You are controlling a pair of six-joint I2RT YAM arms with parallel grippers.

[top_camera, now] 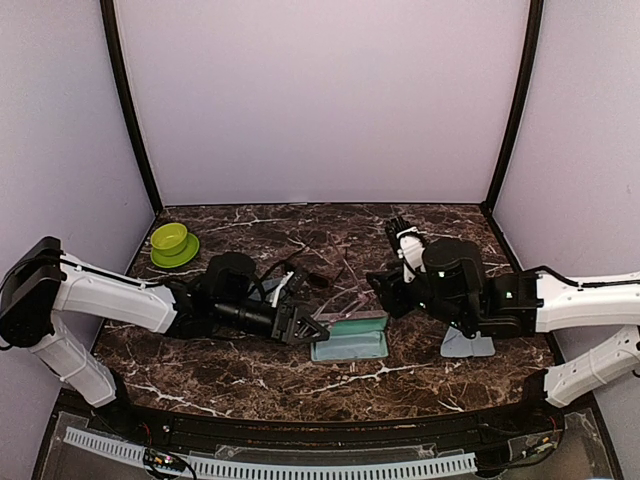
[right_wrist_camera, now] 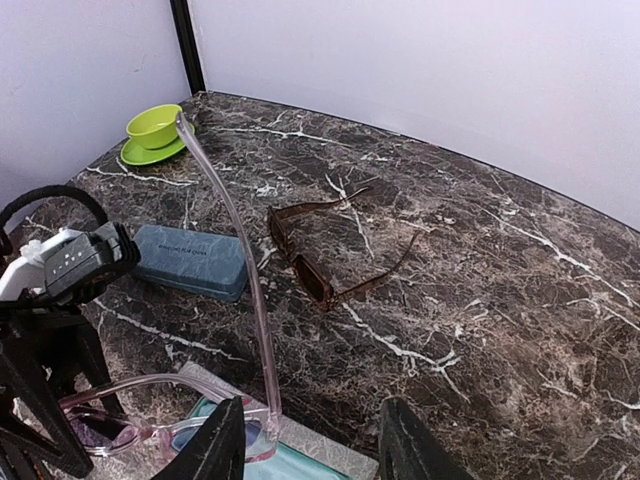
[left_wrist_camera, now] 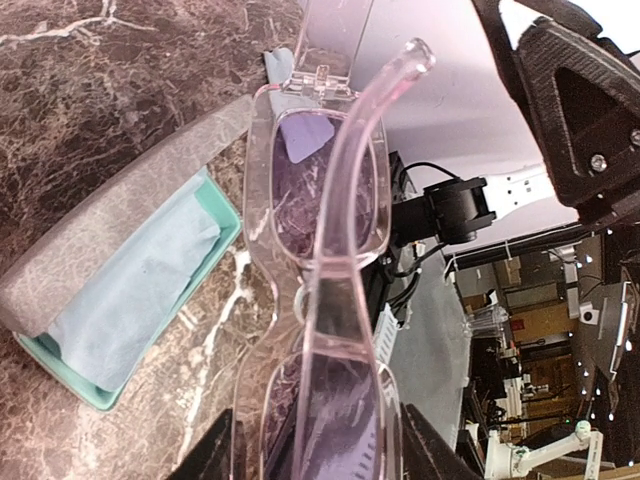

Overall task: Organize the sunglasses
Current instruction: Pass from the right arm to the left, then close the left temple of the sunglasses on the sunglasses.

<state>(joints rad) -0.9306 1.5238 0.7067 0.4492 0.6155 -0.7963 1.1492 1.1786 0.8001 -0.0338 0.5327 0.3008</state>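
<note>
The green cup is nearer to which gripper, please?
Left. The left gripper, holding the purple sunglasses, is in front and right of the green cup; the right gripper is farther right.

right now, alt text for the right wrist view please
Purple sunglasses with a pale frame hang low left, one temple raised, held by the left gripper by an open case. Brown sunglasses lie unfolded at centre, with a closed blue case and green cup further left.

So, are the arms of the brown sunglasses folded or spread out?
Spread out. In the right wrist view, the brown sunglasses lie on the table with both arms opened away from the lenses.
</note>
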